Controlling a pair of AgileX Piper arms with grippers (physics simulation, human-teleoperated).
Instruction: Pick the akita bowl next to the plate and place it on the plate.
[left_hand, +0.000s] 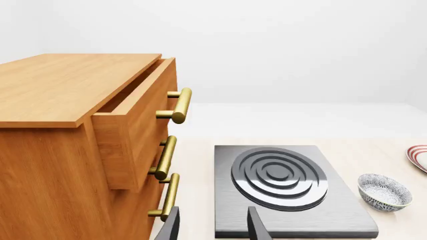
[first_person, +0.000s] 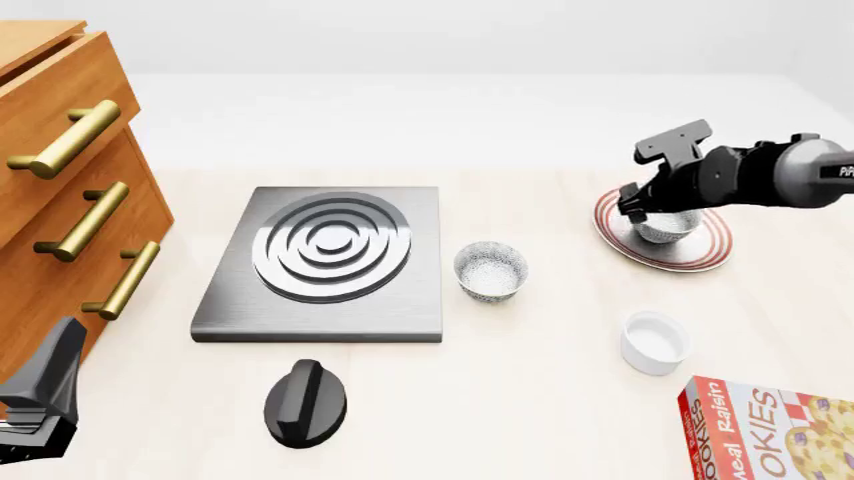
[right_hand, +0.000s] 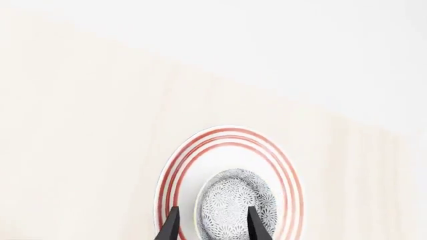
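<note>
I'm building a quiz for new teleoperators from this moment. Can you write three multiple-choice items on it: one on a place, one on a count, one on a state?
1. Where is the speckled grey-and-white bowl under the right gripper?
A. On the round white red-ringed plate
B. On the grey ringed stove plate
C. Inside the wooden drawer

2. How many speckled bowls show in the front view?
A. One
B. Two
C. Three

3. What state is the top drawer of the wooden cabinet in?
A. Shut flush
B. Pulled partly open
C. Taken out, lying on the table

Answers:
1 A: the right wrist view shows the bowl inside the plate's red rings.
2 B: one sits on the plate, a second speckled bowl stands on the table beside the stove plate.
3 B: in the left wrist view the drawer front stands out past the lower drawer fronts, with a gap behind it.
</note>
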